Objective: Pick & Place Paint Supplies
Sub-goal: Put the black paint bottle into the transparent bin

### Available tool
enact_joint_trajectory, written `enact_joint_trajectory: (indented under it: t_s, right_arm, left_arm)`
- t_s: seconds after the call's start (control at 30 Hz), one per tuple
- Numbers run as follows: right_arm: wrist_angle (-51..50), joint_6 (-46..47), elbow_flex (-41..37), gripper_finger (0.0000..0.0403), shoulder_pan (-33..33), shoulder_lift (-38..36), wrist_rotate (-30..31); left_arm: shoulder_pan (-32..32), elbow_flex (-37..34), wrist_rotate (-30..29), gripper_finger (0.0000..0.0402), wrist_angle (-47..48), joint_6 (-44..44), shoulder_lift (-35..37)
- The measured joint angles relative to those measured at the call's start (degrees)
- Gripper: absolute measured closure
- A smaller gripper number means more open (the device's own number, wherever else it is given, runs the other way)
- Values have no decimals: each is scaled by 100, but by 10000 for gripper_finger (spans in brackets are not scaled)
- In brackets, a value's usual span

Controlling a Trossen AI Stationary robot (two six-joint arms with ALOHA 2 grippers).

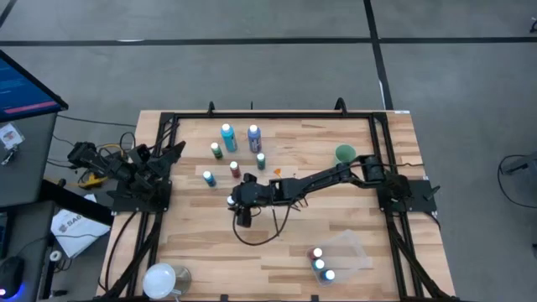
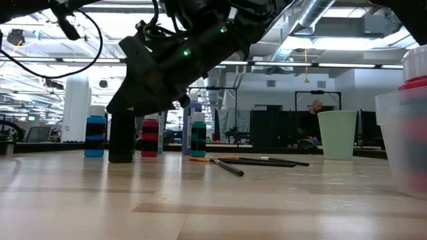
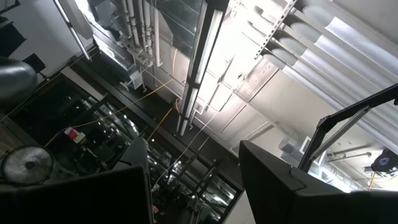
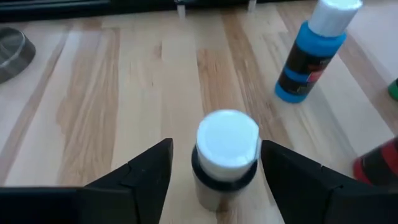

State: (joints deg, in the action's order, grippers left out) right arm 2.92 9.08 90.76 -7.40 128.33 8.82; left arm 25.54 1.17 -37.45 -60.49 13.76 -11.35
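Flanking white-capped bottle (image 4: pixel 226 155): blue bottle (image 4: pixel 310 56).

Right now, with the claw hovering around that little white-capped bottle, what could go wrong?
The right gripper has its open fingers on either side of the small white-capped paint bottle without touching it. If it closes off-centre, one finger might push the upright bottle over. A blue paint bottle with a white cap and a red one stand close by, so the arm could knock them when it lifts. The clear plastic tub already holds three bottles, which a dropped one might topple.
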Motion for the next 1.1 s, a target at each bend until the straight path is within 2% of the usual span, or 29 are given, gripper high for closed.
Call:
enact_joint_trajectory:
  t_s: [0.2,0.47,0.7,0.87,1.1]
  right_arm:
    - [39,0,2,214,7,0,2]
    - [72,79,11,293,46,-2,-1]
    - [-26,431,-8,296,83,-105,-30]
    - [-240,209,-6,296,1,-820,-144]
    - [-1488,-216,0,296,-351,-2344,-133]
  left_arm:
    - [0,-1,0,270,0,0,-1]
    - [0,0,0,270,1,0,0]
    - [0,0,0,270,0,0,0]
    - [0,0,0,270,0,0,0]
    - [0,0,0,270,0,15,0]
